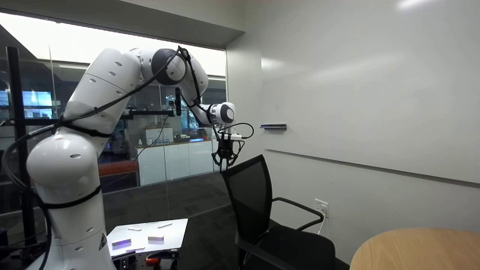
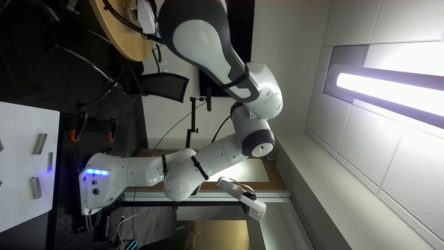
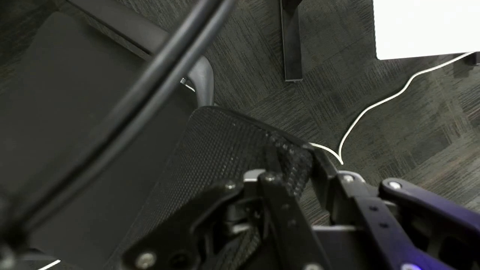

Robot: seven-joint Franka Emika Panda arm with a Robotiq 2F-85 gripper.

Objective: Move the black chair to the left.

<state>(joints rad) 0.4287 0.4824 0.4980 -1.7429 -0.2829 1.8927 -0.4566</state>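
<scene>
The black chair (image 1: pixel 249 191) stands on the carpet between the arm and a round table, with its mesh backrest towards the arm. It also shows in an exterior view (image 2: pixel 164 85) that lies on its side. My gripper (image 1: pixel 224 168) is at a top corner of the backrest. In the wrist view, the backrest (image 3: pixel 225 142) runs in between the two fingers of the gripper (image 3: pixel 297 157), one finger on each face. The fingers are close together and appear shut on that corner. The exact contact at the fingertips is dark and partly hidden.
The round wooden table (image 1: pixel 416 247) stands close beyond the chair seat. A white board with small blocks (image 1: pixel 150 236) lies by the robot base. A whiteboard wall (image 1: pixel 360 105) is behind the chair. A white cable (image 3: pixel 375 107) lies on the floor near the backrest.
</scene>
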